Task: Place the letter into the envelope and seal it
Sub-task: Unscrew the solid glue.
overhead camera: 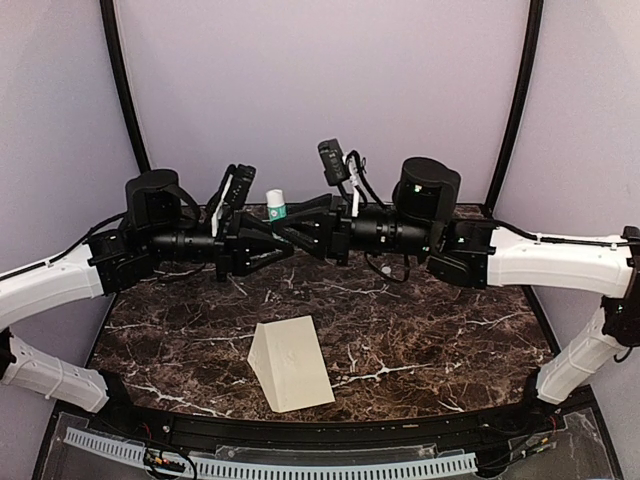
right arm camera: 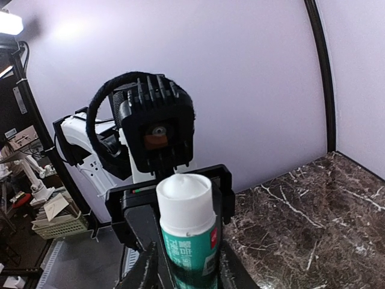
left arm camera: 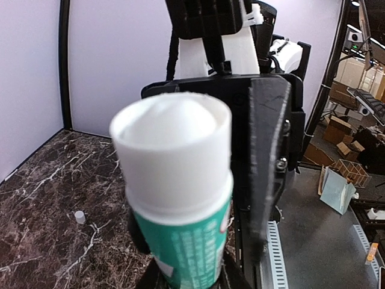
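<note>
Left claw (overhead camera: 270,243) clamps the glue stick (overhead camera: 276,205); right claw (overhead camera: 286,229) flanks it, grip unclear. Envelope (overhead camera: 290,362) lies at 6 o'clock, axis roughly 12-to-6.

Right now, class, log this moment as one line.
left gripper: shut on glue stick | right gripper: flanking stick, grip unclear | envelope: on table | letter: unseen

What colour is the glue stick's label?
Teal green on the glue stick; clearest in left wrist view.
</note>
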Available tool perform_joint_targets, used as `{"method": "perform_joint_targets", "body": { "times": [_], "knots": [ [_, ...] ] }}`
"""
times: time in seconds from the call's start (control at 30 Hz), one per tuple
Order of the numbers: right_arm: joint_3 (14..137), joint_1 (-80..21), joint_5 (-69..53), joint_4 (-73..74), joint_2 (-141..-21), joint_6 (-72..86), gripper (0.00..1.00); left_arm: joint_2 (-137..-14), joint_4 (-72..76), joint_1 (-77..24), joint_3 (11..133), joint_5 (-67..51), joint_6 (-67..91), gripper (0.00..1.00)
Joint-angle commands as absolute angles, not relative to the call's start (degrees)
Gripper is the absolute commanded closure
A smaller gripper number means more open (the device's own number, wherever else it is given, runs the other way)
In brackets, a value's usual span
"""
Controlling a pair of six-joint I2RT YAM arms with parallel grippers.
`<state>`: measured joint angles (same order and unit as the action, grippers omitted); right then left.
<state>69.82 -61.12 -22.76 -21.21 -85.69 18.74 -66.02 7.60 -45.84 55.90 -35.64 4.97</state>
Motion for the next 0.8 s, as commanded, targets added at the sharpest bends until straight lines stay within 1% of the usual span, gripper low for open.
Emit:
{"method": "perform_joint_targets", "body": {
  "times": [0.0, 0.07, 0.13, 0.23, 0.3, 0.47, 0.6, 0.63, 0.77],
  "knots": [
    [70.8, -62.9, -29.2, -22.1, -83.1, 20.2, 0.62, -67.7, 9.9, -45.1, 57.0, -46.7, 2.5, 1.0],
    [71.1, -62.3, -33.0, -22.7, -82.9, 20.8, 0.56, -68.8, 10.1, -45.1, 57.8, -52.3, 3.0, 1.0],
    [71.8, -61.8, -36.4, -23.0, -83.2, 21.2, 0.53, -69.5, 10.2, -45.2, 58.0, -56.1, 3.3, 1.0],
    [73.2, -61.5, -39.7, -22.3, -83.8, 21.3, 0.53, -70.2, 10.1, -45.6, 58.3, -58.2, 3.5, 1.0],
    [74.0, -61.4, -41.5, -22.0, -84.4, 21.5, 0.57, -70.5, 10.1, -45.7, 58.6, -59.4, 3.8, 1.0],
    [75.1, -61.3, -45.4, -22.6, -85.8, 22.9, 0.72, -70.8, 9.9, -45.7, 58.9, -60.6, 4.1, 1.0],
    [74.7, -61.3, -44.9, -23.2, -85.6, 23.3, 0.87, -70.3, 9.8, -45.7, 58.9, -59.4, 3.9, 1.0],
    [74.3, -61.2, -44.2, -23.3, -85.3, 23.3, 0.89, -70.1, 9.8, -45.7, 58.7, -58.7, 3.5, 1.0],
    [72.8, -61.3, -38.3, -22.1, -83.9, 21.9, 0.92, -67.9, 9.3, -45.7, 57.7, -49.0, 2.4, 1.0]
  ]
}}
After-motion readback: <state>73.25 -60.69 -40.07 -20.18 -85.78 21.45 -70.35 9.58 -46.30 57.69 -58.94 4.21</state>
